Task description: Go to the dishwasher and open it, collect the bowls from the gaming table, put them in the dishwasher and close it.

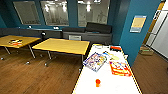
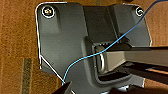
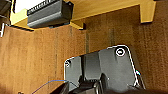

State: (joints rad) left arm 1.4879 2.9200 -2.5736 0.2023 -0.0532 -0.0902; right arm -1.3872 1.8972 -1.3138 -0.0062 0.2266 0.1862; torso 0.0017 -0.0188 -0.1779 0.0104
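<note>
Driving stage, with no dishwasher in sight but probably the gaming table.

Nearest the robot stands a white table point(image 1: 105, 82) carrying a small orange cup point(image 1: 98, 82), colourful game boxes point(image 1: 95, 61) and an orange box point(image 1: 120, 68); it fills the near path and, by my judgement, must be steered around over the wooden floor point(image 1: 37, 75). Whether either gripper's fingers are released or clenched I cannot tell. Further off, two yellow tables point(image 1: 62, 45) stand side by side, then a dark sofa point(image 1: 87, 33) under windows. A blue wall point(image 1: 133, 37) juts at right, with an opening beside it. Next, the robot probably has to travel on to find the dishwasher.
</note>
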